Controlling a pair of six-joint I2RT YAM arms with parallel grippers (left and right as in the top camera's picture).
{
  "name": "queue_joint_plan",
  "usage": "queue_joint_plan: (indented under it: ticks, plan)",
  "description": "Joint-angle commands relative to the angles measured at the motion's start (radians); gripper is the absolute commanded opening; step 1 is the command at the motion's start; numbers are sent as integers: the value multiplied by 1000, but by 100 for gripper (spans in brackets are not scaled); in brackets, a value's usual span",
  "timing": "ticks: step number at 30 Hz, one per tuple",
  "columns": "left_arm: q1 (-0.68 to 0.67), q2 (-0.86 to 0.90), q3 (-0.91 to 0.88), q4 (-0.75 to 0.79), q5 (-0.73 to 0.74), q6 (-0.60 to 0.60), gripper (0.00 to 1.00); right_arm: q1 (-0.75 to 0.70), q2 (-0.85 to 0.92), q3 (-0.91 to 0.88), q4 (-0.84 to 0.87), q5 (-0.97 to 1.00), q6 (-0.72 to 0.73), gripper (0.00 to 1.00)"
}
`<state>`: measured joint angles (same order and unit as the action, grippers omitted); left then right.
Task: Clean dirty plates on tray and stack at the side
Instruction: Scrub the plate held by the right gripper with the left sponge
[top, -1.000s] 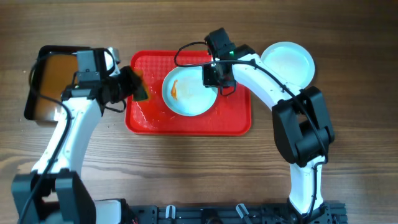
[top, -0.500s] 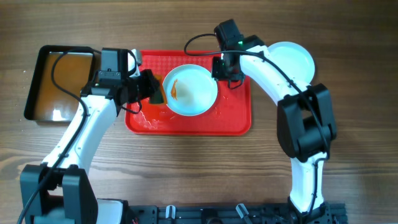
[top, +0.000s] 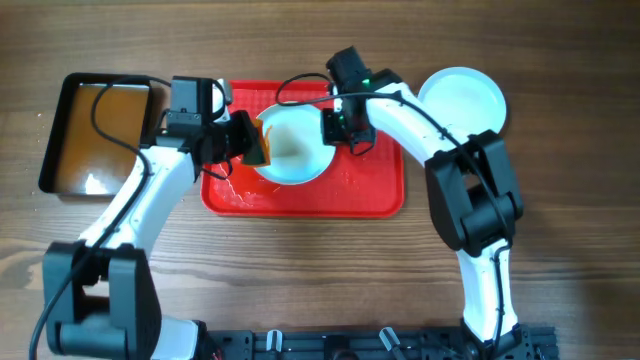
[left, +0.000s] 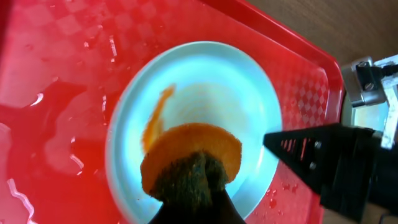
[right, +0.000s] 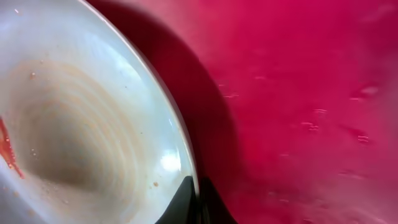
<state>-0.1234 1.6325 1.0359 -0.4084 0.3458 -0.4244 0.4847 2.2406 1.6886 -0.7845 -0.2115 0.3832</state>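
A white plate (top: 292, 150) with an orange smear (left: 155, 115) lies on the red tray (top: 370, 190). My left gripper (top: 252, 143) is shut on an orange and green sponge (left: 189, 162) that is held above the plate's left part. My right gripper (top: 335, 125) is shut on the plate's right rim (right: 183, 155), one finger inside and one outside. The plate (right: 74, 124) shows a smear at its left edge in the right wrist view. The tray (left: 56, 81) is wet around the plate (left: 205, 81). Clean white plates (top: 462, 100) lie stacked on the table at the right.
A black pan (top: 52, 150) of brownish water stands at the far left, beside the tray. My right gripper's black fingers (left: 323, 165) show at the right of the left wrist view. Bare wooden table (top: 320, 270) lies in front of the tray.
The plate has slid left on the tray with the right gripper closing on its rim. The left gripper moved right with the sponge to above the plate's left edge, covering most of the smear.
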Motion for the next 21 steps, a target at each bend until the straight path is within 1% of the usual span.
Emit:
queue_joint_plan:
  ticks: [1,7,9,11,16,18,20,21]
  plan:
    - [-36,64,-4,60,13,-4,4,15,27,-13,18,-23,-43,4]
    - [-49,193,-4,111,13,-70,4,16,27,-13,23,-25,-42,4]
    - [-58,237,-4,155,43,-120,4,16,27,-13,35,-35,-40,4]
    - [-71,269,-4,212,98,-120,4,16,27,-13,37,-47,-39,4]
    - [-84,299,-4,238,95,-106,4,16,27,-13,36,-50,-42,4]
    - [-84,312,-4,216,1,-103,4,16,27,-13,35,-50,-42,4]
    - [-84,321,-4,156,-230,-104,4,16,27,-13,32,-50,-42,4]
    - [-82,324,-4,141,-315,-104,4,16,27,-13,31,-50,-42,5]
